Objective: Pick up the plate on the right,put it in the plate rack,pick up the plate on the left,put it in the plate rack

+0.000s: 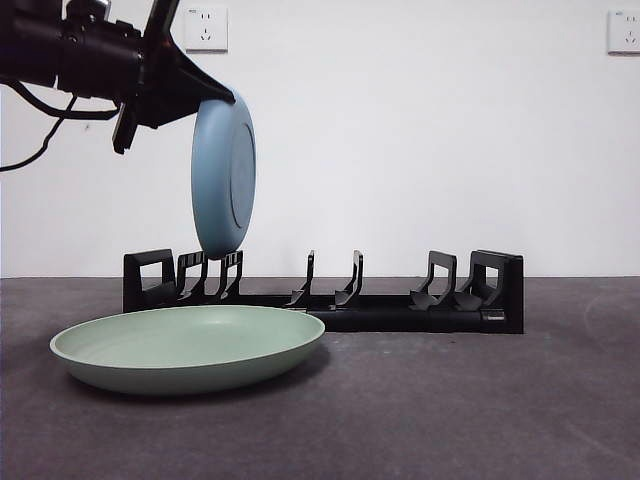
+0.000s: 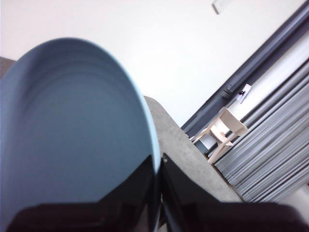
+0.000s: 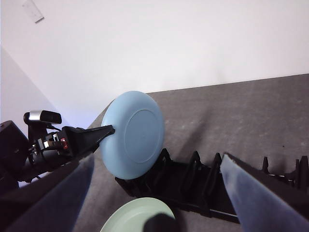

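Grey table (image 1: 480, 410) under a plain white wall (image 1: 420, 130) is what you work over. Below your left gripper (image 1: 215, 98) runs the black plate rack (image 1: 330, 300). In front of it, lying flat, is the green plate (image 1: 190, 345). Your left gripper is clamped on the blue plate's (image 1: 224, 172) rim, holding it upright above the rack's end prongs. Your right gripper (image 3: 154, 193) hangs wide apart, well above the rack.

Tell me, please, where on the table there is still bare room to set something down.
Bare grey table lies in front of the rack, beside the green plate. It is crowded at the rack's other end, where the left tool holds the blue plate on edge over the prongs.
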Action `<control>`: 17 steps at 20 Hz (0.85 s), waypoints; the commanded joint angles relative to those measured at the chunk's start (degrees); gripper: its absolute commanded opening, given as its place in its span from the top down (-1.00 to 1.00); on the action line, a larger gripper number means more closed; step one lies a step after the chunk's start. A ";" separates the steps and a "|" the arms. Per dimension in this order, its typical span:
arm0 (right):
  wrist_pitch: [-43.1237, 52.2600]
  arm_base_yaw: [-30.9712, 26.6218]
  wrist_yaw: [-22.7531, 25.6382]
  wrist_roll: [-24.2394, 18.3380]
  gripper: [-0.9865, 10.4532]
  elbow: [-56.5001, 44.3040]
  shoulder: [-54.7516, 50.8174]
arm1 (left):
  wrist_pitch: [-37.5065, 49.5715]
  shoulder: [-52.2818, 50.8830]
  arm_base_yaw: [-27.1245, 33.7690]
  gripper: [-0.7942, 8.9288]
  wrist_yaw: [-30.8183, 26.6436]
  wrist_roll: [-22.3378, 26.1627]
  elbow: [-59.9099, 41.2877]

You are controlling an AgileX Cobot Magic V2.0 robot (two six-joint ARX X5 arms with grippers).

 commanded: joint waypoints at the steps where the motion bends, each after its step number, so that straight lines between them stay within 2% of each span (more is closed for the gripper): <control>1: -0.37 0.02 0.37 -0.55 0.06 0.15 0.09 | 0.63 0.90 0.02 0.86 -1.49 -0.50 -0.22; 5: -0.76 0.02 0.42 -1.03 0.06 0.15 0.09 | 0.22 1.01 0.02 0.86 -4.20 -0.26 -0.22; 9: -0.72 0.02 0.46 -1.03 0.06 0.15 0.09 | -1.01 1.01 0.02 0.86 -4.57 -0.22 -0.22; 17: -0.70 0.02 3.19 -1.09 0.06 0.15 0.13 | -10.86 1.01 -0.79 0.86 -8.13 4.94 -0.22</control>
